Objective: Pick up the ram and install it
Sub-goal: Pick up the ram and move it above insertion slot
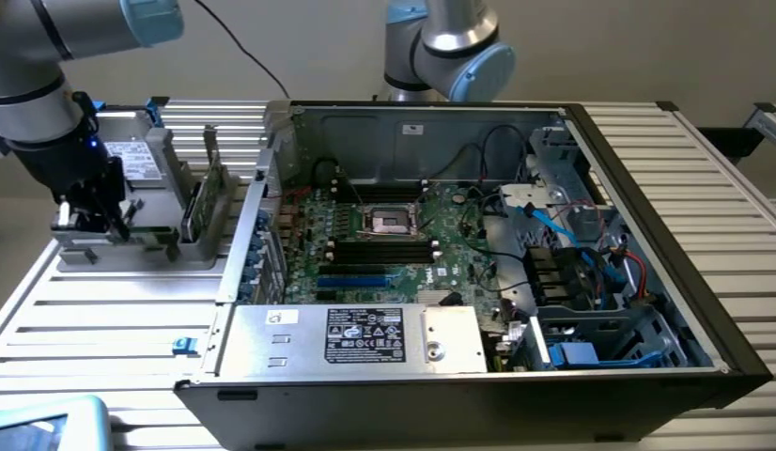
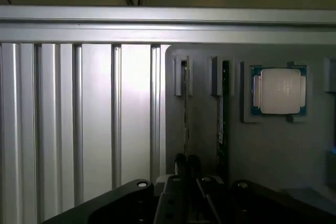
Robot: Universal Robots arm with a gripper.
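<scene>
While the ram (image 2: 185, 103) stands on edge in its slot, the hand (image 2: 186, 163) pinches it, fingers (image 2: 180, 162) close on either side. In the exterior view, its grey holder (image 2: 273, 150) sits at nine o'clock of the open computer (image 1: 401, 150). A square, centred grip should keep the ram from binding in the slot.

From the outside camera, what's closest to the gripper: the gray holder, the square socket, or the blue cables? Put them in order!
1. Gray holder, at the exterior view's left, directly under the gripper.
2. Square socket, in the middle of the motherboard.
3. Blue cables, toward the exterior view's right.
</scene>
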